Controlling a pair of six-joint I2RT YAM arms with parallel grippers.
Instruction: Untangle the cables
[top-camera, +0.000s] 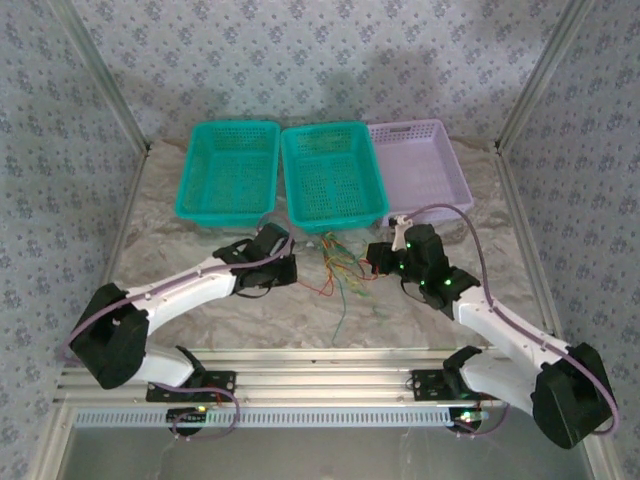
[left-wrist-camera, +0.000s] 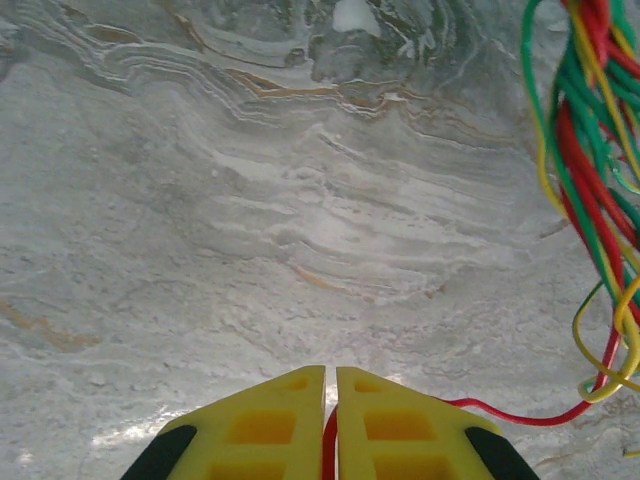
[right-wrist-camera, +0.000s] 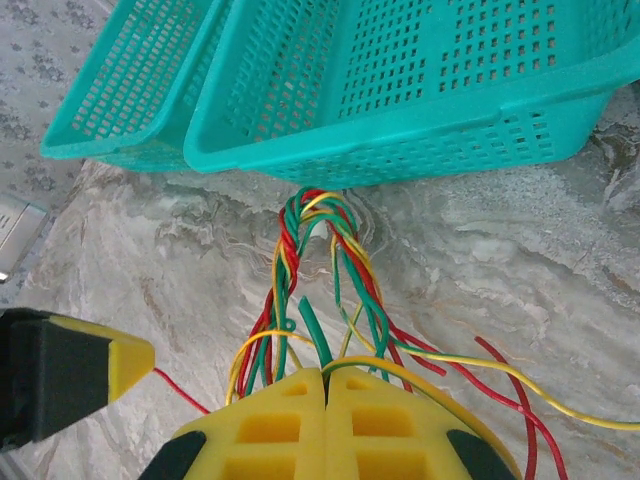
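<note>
Three baskets line the worktop's (top-camera: 250, 322) far edge: a left teal basket (top-camera: 230, 126), a middle teal basket (top-camera: 330, 128) and a lilac basket (top-camera: 410, 126). One tangle of red, green and yellow cables (top-camera: 340, 265) lies mid-worktop, just before the middle one. Both arms reach low and inward. The left gripper (left-wrist-camera: 331, 372) pinches one red strand, and the right gripper (right-wrist-camera: 325, 372) is clamped on the tangle's green strands.

The left arm (top-camera: 185, 285) and right arm (top-camera: 500, 325) are each built of smooth white links joined by bulky black housings, and a purple-grey cord (top-camera: 478, 245) is strung along each. Small green lights (top-camera: 440, 285) glow on the right arm's black wrist. The left claw (left-wrist-camera: 331, 372) and right claw (right-wrist-camera: 326, 375) have bright yellow fingers moulded with shallow rectangular pockets and black patches at their outer shoulders.
</note>
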